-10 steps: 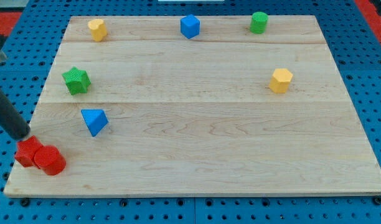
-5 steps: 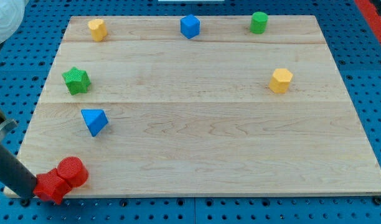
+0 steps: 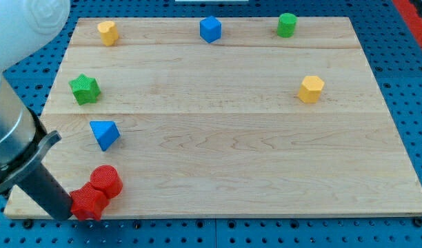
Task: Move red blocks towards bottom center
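Observation:
Two red blocks touch each other at the board's bottom left: a red cylinder [image 3: 106, 181] and, just below-left of it, a red star-like block [image 3: 87, 203] at the board's bottom edge. My tip [image 3: 65, 215] is at the lower end of the dark rod, touching the left side of the red star-like block. The rod slants up to the view's left edge.
On the wooden board [image 3: 225, 138]: a blue wedge [image 3: 104, 133] above the red blocks, a green star [image 3: 84, 89] at left, a yellow block [image 3: 107, 32] top left, a blue cube [image 3: 210, 29] top centre, a green cylinder [image 3: 287, 24] top right, a yellow hexagon [image 3: 311, 89] at right.
My tip has swept down and then right along the bottom edge. The two red blocks have slid to the right and turned, the cylinder now lying upper right of the star-like block.

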`<state>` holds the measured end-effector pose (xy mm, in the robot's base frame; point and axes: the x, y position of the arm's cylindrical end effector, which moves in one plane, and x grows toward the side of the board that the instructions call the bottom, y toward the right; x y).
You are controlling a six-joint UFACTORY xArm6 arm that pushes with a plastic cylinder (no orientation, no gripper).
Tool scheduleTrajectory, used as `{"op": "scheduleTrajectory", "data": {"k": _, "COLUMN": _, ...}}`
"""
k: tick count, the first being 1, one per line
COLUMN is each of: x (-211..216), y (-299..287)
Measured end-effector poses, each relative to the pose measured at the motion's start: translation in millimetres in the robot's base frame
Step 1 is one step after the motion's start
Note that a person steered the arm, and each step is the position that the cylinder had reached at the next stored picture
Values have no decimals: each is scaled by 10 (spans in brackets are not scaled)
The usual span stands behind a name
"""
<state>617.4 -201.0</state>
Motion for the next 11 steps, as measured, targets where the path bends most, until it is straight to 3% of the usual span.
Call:
{"op": "scheduleTrajectory", "data": {"k": 4, "x": 13, "y": 324}}
{"op": "scheduleTrajectory", "data": {"k": 6, "x": -173, "y": 1135}}
{"op": "scheduleTrajectory", "data": {"k": 10, "x": -350, "y": 624}}
{"op": "scheduleTrajectory", "data": {"k": 11, "x": -360, "y": 1091}}
